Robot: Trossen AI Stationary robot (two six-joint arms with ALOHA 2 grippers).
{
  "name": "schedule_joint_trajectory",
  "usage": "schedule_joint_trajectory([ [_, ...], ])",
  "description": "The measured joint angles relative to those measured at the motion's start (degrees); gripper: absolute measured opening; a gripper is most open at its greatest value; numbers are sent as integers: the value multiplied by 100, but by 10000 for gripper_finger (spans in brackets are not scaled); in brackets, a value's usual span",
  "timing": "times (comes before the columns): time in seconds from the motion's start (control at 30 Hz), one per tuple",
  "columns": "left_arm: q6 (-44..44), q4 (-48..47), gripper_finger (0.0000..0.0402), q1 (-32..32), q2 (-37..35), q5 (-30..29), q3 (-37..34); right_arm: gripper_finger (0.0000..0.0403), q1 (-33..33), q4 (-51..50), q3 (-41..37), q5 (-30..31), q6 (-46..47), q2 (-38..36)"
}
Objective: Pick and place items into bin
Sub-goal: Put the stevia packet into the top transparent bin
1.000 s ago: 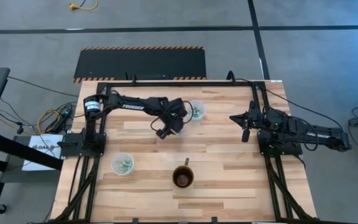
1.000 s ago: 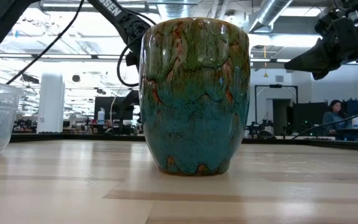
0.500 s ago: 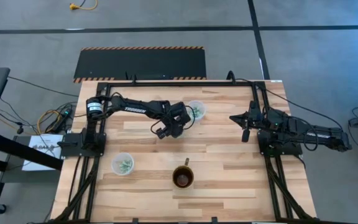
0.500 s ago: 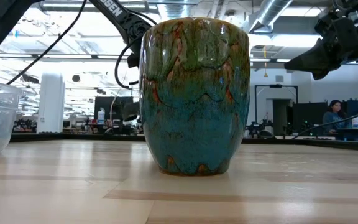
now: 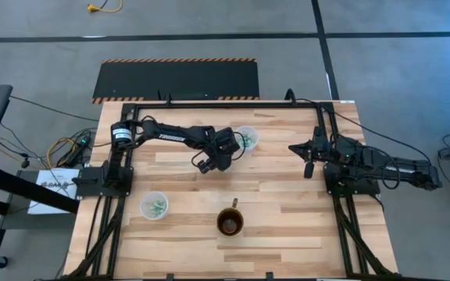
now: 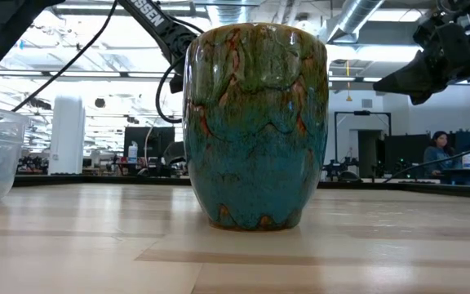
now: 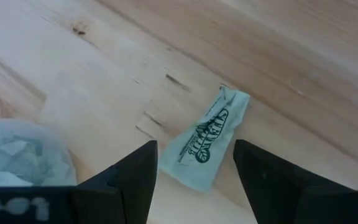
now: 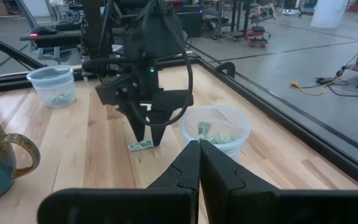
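Left tool [image 5: 208, 163] hangs low over the bench [image 5: 287, 203] near the middle of its far half, fingers [image 7: 135, 180] spread to either side of 1 pale green-and-white wrapper [image 7: 207, 138] lying flat on the wood (no contact visible). Just beside it stands a clear tub [image 5: 246, 139] holding more wrappers; a second tub [image 5: 154, 206] sits toward the near left corner. Right tool [image 5: 308, 167], fingers pressed together and empty, waits by the right edge.
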Motion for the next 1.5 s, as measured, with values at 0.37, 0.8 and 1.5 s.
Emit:
schedule_joint_trajectory([
  [0.37,-709,-537,208,-13,22,584,-4,0,2,0,0,0,0,2],
  [0.8,-3176,-434,208,-39,28,610,-26,0,2,0,0,2,0,2],
  [1.5,-3754,1,14,-179,22,-343,-22,0,2,0,1,2,0,1],
])
